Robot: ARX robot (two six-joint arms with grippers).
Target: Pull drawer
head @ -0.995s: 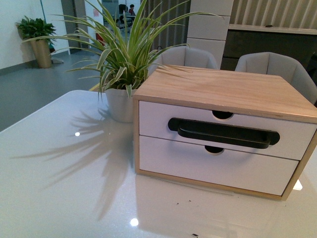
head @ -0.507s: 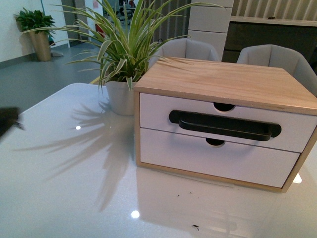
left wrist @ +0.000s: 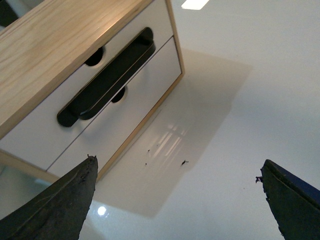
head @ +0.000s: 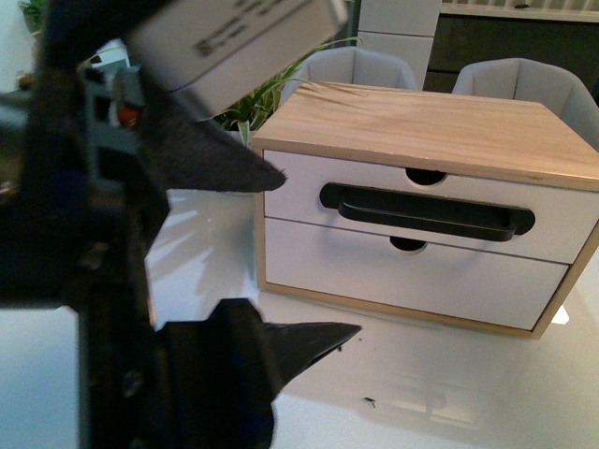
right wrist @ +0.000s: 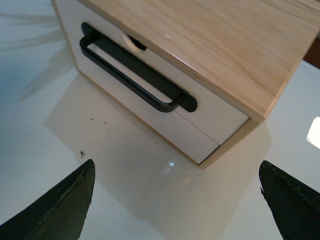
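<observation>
A light wood box (head: 430,126) stands on the white table (head: 449,393). Its upper drawer (head: 557,234) has a white front, a long black bar handle (head: 426,213) and a half-round notch, and sits flush in the box. My left gripper (head: 318,253) fills the left of the front view, open, its fingertips just left of the box front with nothing between them. In the left wrist view the gripper (left wrist: 177,167) hangs over bare table, short of the handle (left wrist: 107,75). My right gripper (right wrist: 176,165) is open over the table in front of the drawer handle (right wrist: 135,75).
Below the drawer is a second white front with no handle (head: 412,281). A potted plant (head: 248,108) stands behind my left arm, left of the box. Two grey chairs (head: 524,79) stand behind the table. Small dark specks (head: 370,404) lie on the table.
My left arm has swung in from the left edge and now covers the left half of the front view, hiding most of the plant. The drawer has not moved.
</observation>
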